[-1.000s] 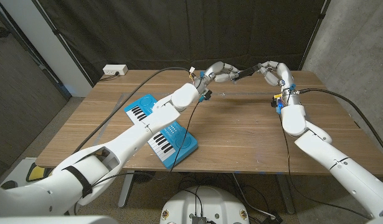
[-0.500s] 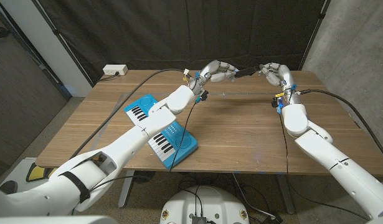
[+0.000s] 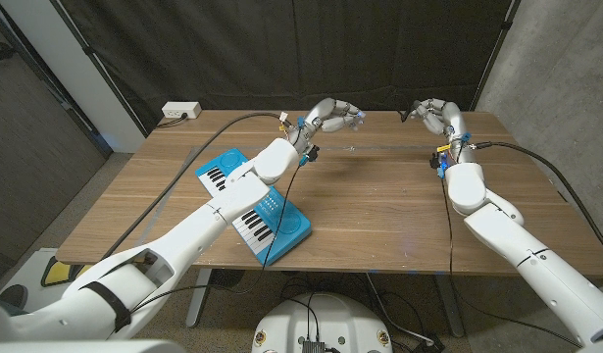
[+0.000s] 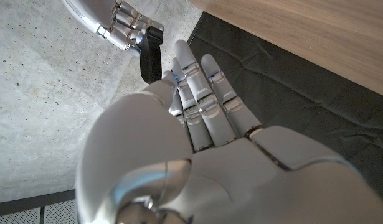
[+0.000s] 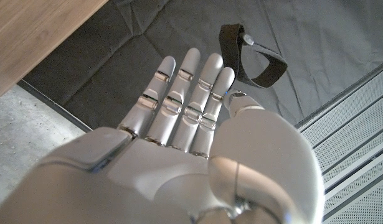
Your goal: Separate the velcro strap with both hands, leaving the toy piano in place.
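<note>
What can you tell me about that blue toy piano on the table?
The toy piano has a bright blue body that looks like plastic, with rows of white and black keys and small buttons on its panel. It lies flat and skewed on the wooden table, towards the robot's left near the front edge. The left arm passes over its middle, hiding that part, and a thin black cable crosses it. Whether either touches it cannot be told.

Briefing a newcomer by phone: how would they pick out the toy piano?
On the wooden table, look at the near left part, under the robot's left forearm. The toy piano is the bright-blue slab with black-and-white keys, unlike the white power strip beyond.
</note>
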